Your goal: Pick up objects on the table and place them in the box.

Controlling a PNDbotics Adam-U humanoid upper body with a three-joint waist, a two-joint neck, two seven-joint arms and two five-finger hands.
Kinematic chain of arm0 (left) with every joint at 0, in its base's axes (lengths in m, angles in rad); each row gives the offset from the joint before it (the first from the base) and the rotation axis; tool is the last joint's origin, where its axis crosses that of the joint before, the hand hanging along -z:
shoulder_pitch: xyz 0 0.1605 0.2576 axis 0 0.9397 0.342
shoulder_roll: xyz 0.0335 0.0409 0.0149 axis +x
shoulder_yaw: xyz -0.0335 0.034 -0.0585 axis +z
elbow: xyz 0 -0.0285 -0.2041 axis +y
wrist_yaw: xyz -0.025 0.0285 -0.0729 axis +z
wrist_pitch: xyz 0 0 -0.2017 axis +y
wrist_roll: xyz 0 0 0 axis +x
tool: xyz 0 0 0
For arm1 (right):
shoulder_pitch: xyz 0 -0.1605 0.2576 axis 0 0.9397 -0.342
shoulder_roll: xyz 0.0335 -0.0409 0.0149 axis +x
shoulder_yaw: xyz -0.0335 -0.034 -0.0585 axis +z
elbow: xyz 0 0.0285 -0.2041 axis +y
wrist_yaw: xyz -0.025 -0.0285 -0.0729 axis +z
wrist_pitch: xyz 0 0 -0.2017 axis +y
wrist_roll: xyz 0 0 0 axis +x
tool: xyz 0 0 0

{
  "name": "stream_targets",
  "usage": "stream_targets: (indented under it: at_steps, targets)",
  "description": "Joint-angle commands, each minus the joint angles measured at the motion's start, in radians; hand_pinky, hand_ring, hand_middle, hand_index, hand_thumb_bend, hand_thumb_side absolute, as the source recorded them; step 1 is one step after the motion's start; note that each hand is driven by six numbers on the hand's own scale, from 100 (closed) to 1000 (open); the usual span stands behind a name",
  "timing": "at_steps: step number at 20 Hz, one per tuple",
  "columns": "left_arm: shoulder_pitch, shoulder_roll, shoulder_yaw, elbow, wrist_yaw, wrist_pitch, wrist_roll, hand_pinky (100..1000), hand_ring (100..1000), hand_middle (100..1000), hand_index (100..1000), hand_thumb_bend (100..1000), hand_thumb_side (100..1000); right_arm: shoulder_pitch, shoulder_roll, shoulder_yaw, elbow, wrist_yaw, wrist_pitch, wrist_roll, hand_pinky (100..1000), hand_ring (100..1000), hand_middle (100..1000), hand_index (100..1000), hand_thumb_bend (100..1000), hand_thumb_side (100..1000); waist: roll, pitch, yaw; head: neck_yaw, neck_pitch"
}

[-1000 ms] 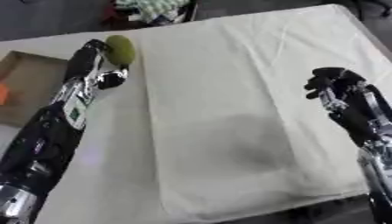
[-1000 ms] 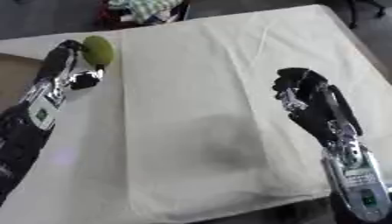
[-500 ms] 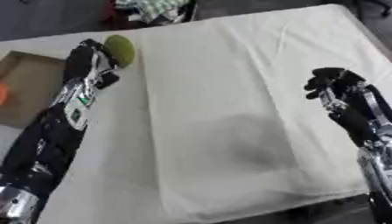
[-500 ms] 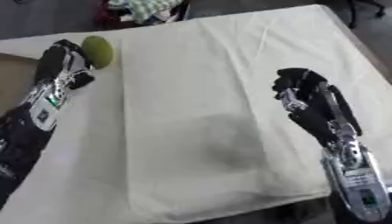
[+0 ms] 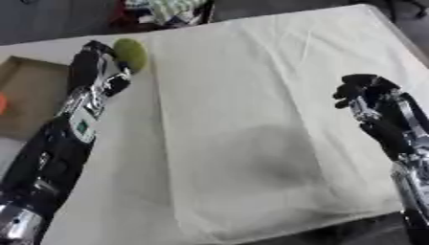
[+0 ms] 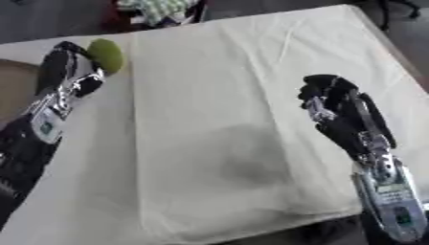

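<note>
Green and round, the fruit (image 5: 130,53) sits against the fingers of the left robot hand (image 5: 94,64), which curl round its near side just right of the box (image 5: 33,100). I judge the grasp made or nearly made; whether the fruit is lifted clear of the surface (image 5: 251,95) I cannot tell. It is not yet in the box, so the carry leftward and the release are left. Something orange (image 5: 3,103) shows at the box's left edge, apparently already inside. No other loose thing shows on the pale cloth (image 5: 276,158) that covers the surface to the right of the box, so this fruit may be the last piece.

The left arm runs up from the lower corner alongside the box, forearm nearly straight, hand at the box's far right corner. The right robot hand (image 6: 335,98) hangs idle well to the right of the box, over the cloth, fingers curled inward and holding nothing.
</note>
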Motion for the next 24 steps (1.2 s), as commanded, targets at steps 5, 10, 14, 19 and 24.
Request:
stream_targets:
  at_steps: [5,10,14,19,24]
  targets:
    - [-0.052,0.028,0.005,-0.026,0.011,0.0,0.02,697,900,954,843,518,472,-0.021,-0.007,0.004,-0.012,-0.005,-0.002,0.01,605,650,590,723,100,437,0.004,0.002,-0.022,0.011,0.005]
    - [-0.06,0.032,0.016,-0.011,-0.003,0.033,0.008,680,877,941,839,446,417,-0.036,-0.008,0.009,-0.015,-0.003,-0.004,0.018,605,650,590,723,100,437,0.014,0.028,-0.057,0.023,-0.015]
    - [-0.059,0.033,0.027,-0.001,-0.011,0.07,0.013,598,793,854,786,261,265,-0.042,-0.008,0.008,-0.016,0.0,-0.004,0.019,605,649,589,723,100,439,0.021,0.041,-0.076,0.026,-0.023]
    - [-0.055,0.04,0.034,-0.002,-0.03,0.105,0.039,444,613,635,553,100,100,-0.042,-0.009,0.007,-0.015,0.001,-0.003,0.019,606,650,590,723,100,440,0.026,0.041,-0.08,0.024,-0.022]
    - [-0.059,0.065,0.039,-0.036,-0.012,0.093,0.105,362,537,526,436,100,107,-0.042,-0.01,0.003,-0.013,0.001,-0.002,0.017,606,650,590,724,100,441,0.027,0.034,-0.071,0.022,-0.023]
